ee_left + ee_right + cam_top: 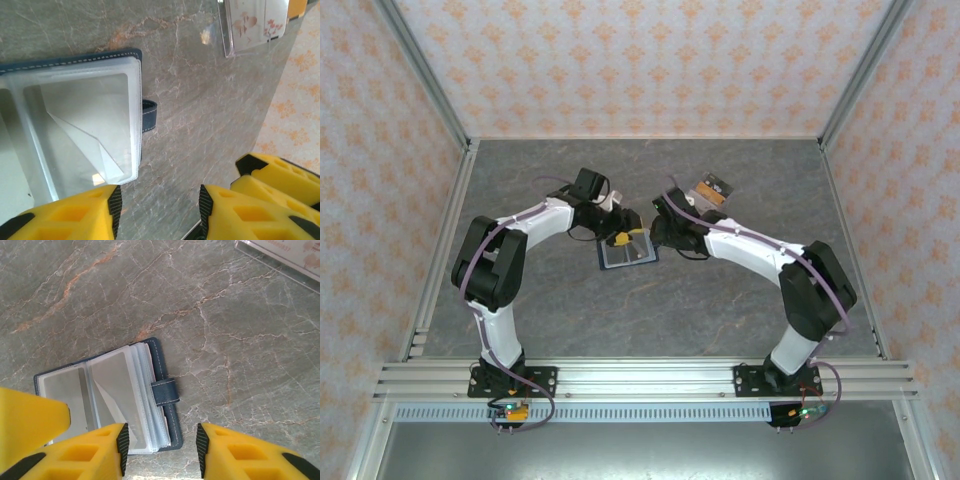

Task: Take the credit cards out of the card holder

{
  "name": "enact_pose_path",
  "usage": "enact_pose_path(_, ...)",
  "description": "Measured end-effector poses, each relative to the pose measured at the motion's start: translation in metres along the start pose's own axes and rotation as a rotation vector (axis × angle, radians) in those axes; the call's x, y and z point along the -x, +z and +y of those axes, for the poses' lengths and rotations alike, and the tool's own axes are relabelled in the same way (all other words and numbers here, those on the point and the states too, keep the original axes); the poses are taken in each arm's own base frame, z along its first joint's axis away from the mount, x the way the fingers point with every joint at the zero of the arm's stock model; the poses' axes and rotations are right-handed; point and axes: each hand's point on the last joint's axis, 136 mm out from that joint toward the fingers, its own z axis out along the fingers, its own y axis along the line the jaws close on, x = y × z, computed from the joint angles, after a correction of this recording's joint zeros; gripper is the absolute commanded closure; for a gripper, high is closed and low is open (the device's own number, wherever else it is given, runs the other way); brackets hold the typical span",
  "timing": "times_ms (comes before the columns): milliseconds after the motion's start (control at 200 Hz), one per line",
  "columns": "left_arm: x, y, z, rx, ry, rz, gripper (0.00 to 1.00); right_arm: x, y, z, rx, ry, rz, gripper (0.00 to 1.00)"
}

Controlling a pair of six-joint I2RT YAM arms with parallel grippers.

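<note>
The navy card holder (628, 253) lies open and flat at mid-table, its clear plastic sleeves (75, 135) facing up and its closure tab (165, 391) sticking out at the side. The sleeves look see-through, showing grey lining. My left gripper (623, 239) hovers over the holder's far edge, open (160, 210), with bare table between its fingers. My right gripper (660, 232) is just right of the holder, open (160, 447), by the holder's far right corner. A clear plastic case lies at the back right, a pale pinkish print inside.
Grey marbled table (720, 300) inside a frame with patterned walls. The two grippers are close together; the right one's yellow finger (280, 175) shows in the left wrist view. Open tabletop lies in front of the holder and to both sides.
</note>
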Motion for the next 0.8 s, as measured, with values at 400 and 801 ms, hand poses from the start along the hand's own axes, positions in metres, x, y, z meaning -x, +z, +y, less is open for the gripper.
enact_pose_path(400, 0.017, -0.009, 0.035, 0.092, -0.067, -0.071, 0.73, -0.017, 0.042, 0.039, 0.053, -0.079, 0.138, 0.70)
enact_pose_path(801, 0.014, 0.010, 0.067, 0.163, -0.125, -0.030, 0.76, -0.039, 0.062, 0.026, -0.003, -0.095, 0.232, 0.65)
